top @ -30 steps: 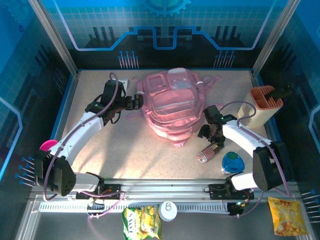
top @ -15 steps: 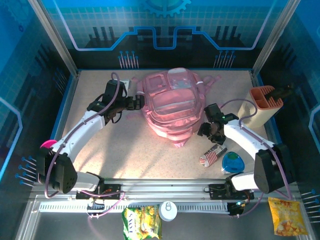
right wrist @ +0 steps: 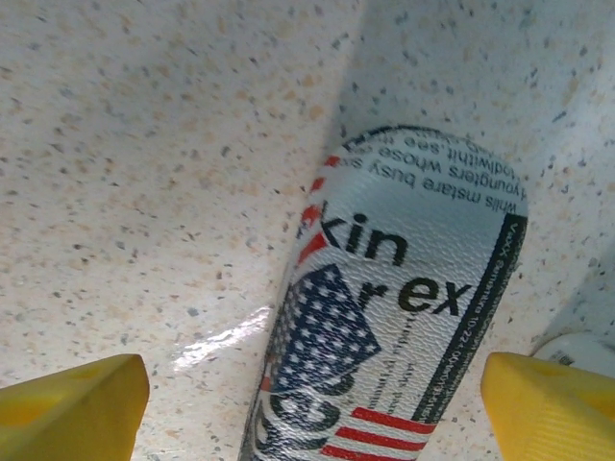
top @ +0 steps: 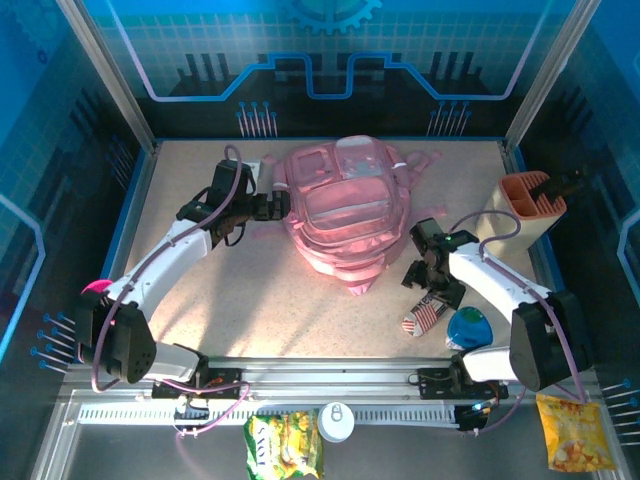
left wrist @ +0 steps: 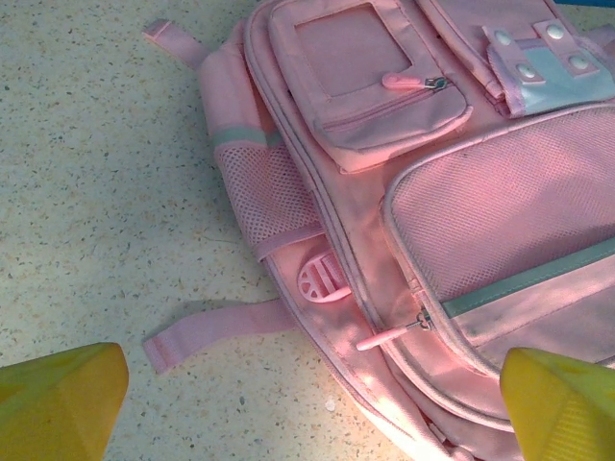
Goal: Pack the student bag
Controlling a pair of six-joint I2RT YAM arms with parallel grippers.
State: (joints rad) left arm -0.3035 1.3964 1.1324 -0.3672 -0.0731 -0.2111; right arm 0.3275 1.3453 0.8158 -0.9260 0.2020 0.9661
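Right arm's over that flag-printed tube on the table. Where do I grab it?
Probably mid-body, straight down from above: the flag-printed tube lies flat on the table, lengthwise under the open right gripper, whose fingers would close across its rounded sides.

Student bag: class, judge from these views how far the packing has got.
Done: nothing visibly; on the bag the front zips look shut. In hand: the right pincer hangs open over the flag-print case on the table, the left pincer open at the bag's side. Left: opening the bag, loading, closing.
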